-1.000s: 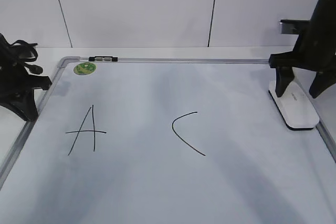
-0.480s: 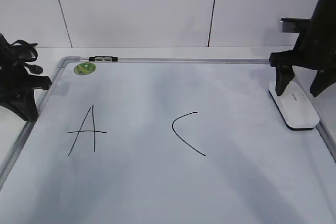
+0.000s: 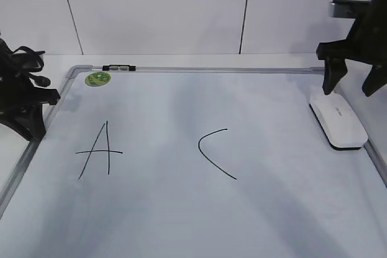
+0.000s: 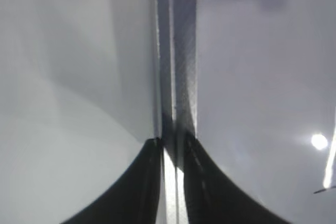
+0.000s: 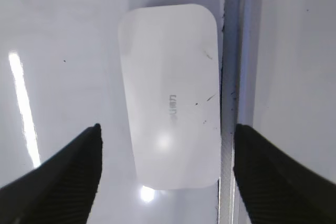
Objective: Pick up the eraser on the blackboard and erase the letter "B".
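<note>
The white eraser (image 3: 338,122) lies on the blackboard (image 3: 181,222) by its right frame edge; it also shows in the right wrist view (image 5: 170,93). My right gripper (image 3: 349,92) hangs open above the eraser's far end, its fingers (image 5: 167,129) spread wider than the eraser and not touching it. No letter "B" shows: the board between the "A" (image 3: 97,149) and the "C" (image 3: 214,152) is bare. My left gripper (image 3: 27,119) rests at the board's left edge, slightly open and empty, over the grey frame (image 4: 172,142).
A green round magnet (image 3: 97,78) and a small black-and-silver marker (image 3: 118,67) sit at the board's far left corner. The grey frame (image 5: 231,77) runs right beside the eraser. A white wall stands behind the board.
My right gripper has risen from around the eraser's far end and shifted slightly right. The eraser stayed in place on the board. The left arm has not moved.
</note>
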Available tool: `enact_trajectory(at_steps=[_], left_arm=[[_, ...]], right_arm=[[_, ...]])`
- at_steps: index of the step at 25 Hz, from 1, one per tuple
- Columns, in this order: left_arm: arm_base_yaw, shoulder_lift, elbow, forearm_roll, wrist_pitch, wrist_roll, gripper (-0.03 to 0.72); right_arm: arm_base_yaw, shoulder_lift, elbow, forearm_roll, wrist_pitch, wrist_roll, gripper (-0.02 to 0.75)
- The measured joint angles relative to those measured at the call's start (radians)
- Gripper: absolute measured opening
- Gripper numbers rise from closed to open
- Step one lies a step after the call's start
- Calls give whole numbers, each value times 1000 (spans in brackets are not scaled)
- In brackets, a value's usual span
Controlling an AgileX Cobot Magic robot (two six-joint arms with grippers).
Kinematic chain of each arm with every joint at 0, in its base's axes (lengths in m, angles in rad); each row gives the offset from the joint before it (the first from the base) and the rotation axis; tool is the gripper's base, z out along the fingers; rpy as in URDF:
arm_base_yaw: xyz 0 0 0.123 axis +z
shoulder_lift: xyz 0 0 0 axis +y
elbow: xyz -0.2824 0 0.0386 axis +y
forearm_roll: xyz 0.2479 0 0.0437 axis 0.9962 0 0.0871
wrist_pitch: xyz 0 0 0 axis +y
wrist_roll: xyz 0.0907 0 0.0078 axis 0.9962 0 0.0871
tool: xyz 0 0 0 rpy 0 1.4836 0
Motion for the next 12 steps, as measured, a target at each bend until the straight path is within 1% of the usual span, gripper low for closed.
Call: enact_trajectory(at_steps=[1, 4, 12], left_arm=[[0, 1, -6, -2, 14, 2, 140], [0, 4, -46, -5, 62, 4, 179], [0, 0, -141, -5, 155, 4, 208]], right_arm=[[0, -2, 0, 1, 0, 0, 613], [0, -12, 0, 13, 0, 0, 610], [0, -65, 0, 28, 4, 0, 603]])
